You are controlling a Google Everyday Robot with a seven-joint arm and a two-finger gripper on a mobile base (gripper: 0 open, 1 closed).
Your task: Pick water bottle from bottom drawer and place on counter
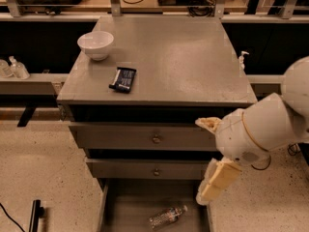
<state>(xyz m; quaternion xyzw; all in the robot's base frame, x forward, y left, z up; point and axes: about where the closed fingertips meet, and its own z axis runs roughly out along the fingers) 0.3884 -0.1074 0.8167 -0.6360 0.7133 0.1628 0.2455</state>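
1. Pale speckled floor (38, 168) fills the near edge on both sides of the grey cabinet. The bottom drawer (125, 202) stands pulled open, directly below the claw (211, 186).
2. Water bottle (167, 217) lies on its side on the drawer's tray, below the claw and slightly toward the picture's left, near it but apart, cap end pointing toward the claw's side.
3. Claw hangs over the drawer's right edge, pointing down and inward. It is fully open; it has hold of nothing.
4. Arm (256, 129): white, bulky, enters from the right edge behind the claw, wrist bent downward in front of the two shut upper drawers (145, 138).
5. Counter (183, 62) lies above and beyond the claw. Far up-left of the claw it carries a white bowl (95, 44) and a dark packet (123, 79).
6. Progress, judged: drawer open, approach under way. Grasp, lift and placing on the counter not yet done.
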